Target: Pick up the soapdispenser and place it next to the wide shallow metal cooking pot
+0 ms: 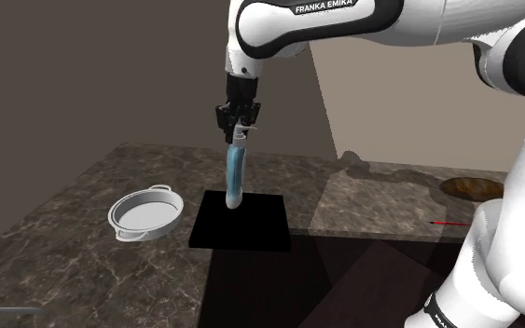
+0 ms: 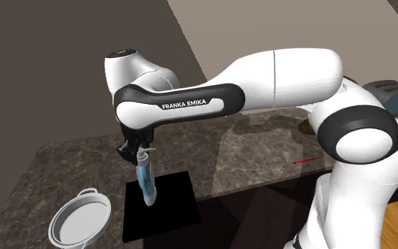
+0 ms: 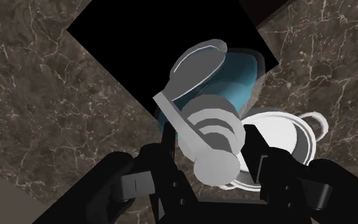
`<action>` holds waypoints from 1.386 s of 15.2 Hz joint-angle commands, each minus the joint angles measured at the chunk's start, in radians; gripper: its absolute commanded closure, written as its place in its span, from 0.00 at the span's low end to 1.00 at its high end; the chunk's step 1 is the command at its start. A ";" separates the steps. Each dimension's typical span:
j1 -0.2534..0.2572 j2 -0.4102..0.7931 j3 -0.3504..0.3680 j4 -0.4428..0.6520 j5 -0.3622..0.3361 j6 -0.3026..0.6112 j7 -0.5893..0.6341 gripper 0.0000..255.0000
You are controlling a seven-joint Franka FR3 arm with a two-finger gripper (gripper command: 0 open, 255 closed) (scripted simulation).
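The soap dispenser (image 1: pixel 235 177) is a tall pale-blue bottle with a grey pump head. It hangs slightly tilted over a black square patch (image 1: pixel 260 228) of the counter. My gripper (image 1: pixel 239 130) is shut on its pump neck from above, as the second exterior view also shows: gripper (image 2: pixel 141 154), dispenser (image 2: pixel 145 180). In the wrist view the fingers (image 3: pixel 255 149) clasp the grey pump, with the blue body (image 3: pixel 238 73) beyond them. The wide shallow pot (image 1: pixel 130 229) is pale grey with two handles. It sits on the counter toward the shoulder view's left of the bottle. I cannot tell whether the bottle's base touches the surface.
The counter (image 1: pixel 74 252) is dark brown marble. A brown flat object (image 1: pixel 475 188) and a thin red item (image 1: pixel 449 224) lie toward the shoulder view's right. A grey and blue appliance (image 2: pixel 396 95) stands behind the arm. The pot (image 2: pixel 56 221) is near the counter's front corner.
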 commanded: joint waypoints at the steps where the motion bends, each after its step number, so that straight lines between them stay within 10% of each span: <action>1: 0.025 0.014 0.018 0.021 -0.006 -0.006 0.045 1.00; 17: 0.270 0.386 0.117 0.559 -0.100 -0.183 0.369 1.00; 21: 0.265 0.371 0.117 0.480 -0.098 -0.120 0.371 1.00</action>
